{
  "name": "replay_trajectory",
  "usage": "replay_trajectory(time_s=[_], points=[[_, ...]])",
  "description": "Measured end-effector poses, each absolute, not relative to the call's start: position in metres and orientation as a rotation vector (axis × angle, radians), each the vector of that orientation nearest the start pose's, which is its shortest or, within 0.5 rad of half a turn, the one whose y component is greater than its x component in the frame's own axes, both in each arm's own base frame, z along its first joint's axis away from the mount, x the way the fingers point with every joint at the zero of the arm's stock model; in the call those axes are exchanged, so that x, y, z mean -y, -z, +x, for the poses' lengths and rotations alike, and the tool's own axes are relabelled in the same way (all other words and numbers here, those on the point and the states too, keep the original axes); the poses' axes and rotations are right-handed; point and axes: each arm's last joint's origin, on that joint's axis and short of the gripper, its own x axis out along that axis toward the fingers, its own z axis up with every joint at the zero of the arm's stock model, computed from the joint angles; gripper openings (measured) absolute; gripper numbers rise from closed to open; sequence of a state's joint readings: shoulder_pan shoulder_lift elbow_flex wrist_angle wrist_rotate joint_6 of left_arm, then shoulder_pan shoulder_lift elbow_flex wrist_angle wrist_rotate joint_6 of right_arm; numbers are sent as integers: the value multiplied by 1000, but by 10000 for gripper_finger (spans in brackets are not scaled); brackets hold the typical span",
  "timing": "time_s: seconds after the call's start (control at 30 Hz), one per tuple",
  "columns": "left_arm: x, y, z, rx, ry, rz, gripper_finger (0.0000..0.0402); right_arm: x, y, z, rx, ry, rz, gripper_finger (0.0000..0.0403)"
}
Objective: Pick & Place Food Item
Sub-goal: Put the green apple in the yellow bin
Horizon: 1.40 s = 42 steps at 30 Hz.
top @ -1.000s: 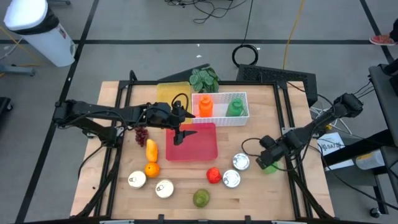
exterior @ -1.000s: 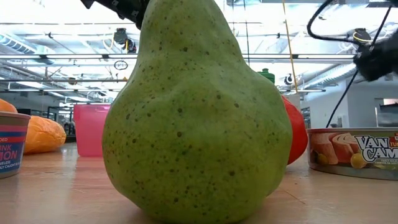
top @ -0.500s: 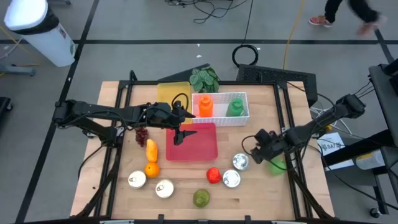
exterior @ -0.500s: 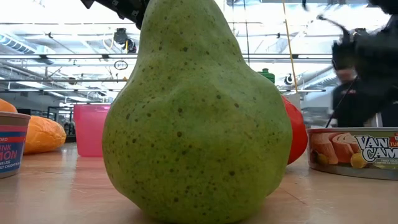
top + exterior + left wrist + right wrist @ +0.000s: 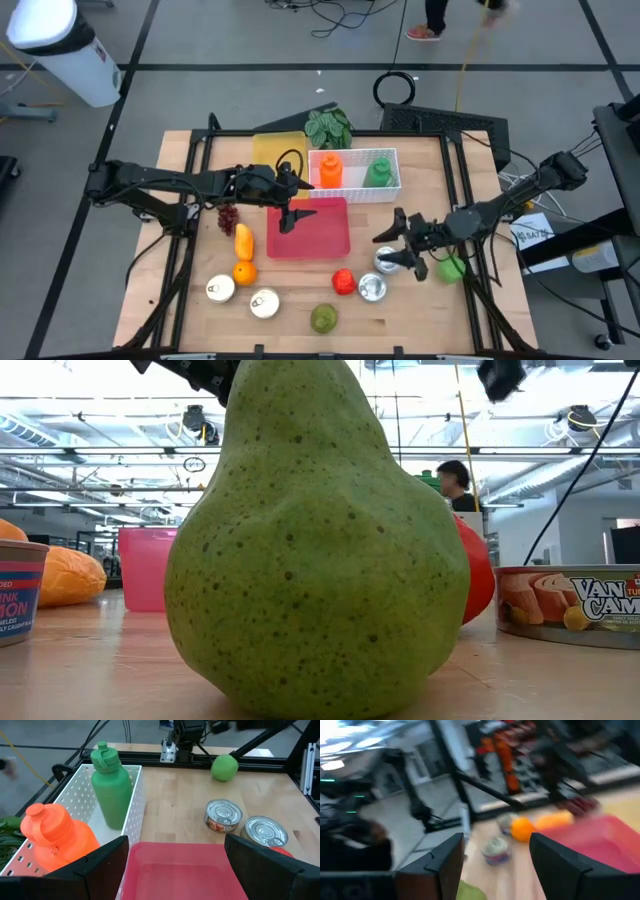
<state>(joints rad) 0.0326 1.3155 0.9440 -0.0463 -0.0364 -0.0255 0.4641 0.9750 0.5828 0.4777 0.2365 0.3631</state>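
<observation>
Here, my left gripper (image 5: 292,212) hangs over the flat pink plastic tray (image 5: 322,240) in the middle of the wooden table (image 5: 180,300), fingers spread wide with nothing between them. Just behind the tray stands the white perforated basket (image 5: 388,186) with an orange bottle (image 5: 331,171) and a green bottle (image 5: 378,172). To the right, my right gripper (image 5: 392,245) hovers above a silver tin can (image 5: 386,261), jaws apart and empty. The round green lime (image 5: 452,268) lies on the table just right of that gripper, touching neither finger.
</observation>
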Motion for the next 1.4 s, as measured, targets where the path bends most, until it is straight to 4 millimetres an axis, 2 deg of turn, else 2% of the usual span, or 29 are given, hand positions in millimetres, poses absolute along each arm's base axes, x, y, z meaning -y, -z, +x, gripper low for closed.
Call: replay_trajectory(time_s=[0.07,0.13,0.3,0.4,0.53,0.67,0.77,0.97,1.2,1.4], points=[[-11,-287,292,-417,-74,-28,340,-94,-303,202,27,-260,375,223],[-11,-287,292,-418,-74,-30,340,-99,-314,208,-69,-251,356,238],[-11,-287,292,-418,-75,-31,340,-113,-337,223,-399,-188,357,286],[-11,-287,292,-418,-76,-35,340,-119,-341,228,-644,-115,400,311],[-11,-287,292,-418,-76,-36,340,-119,-329,221,-1064,31,551,330],[-11,-287,292,-418,-76,-37,340,-116,-300,201,-1463,240,680,333],[-11,-287,292,-418,-76,-35,340,-115,-279,182,-1672,347,693,330],[-11,-286,291,-419,-76,-35,340,-113,-244,153,-1782,426,694,329],[-11,-286,291,-419,-76,-39,340,-111,-222,130,-1759,445,735,331],[-11,-286,291,-418,-80,-54,340,-110,-193,121,-1729,403,776,332]])
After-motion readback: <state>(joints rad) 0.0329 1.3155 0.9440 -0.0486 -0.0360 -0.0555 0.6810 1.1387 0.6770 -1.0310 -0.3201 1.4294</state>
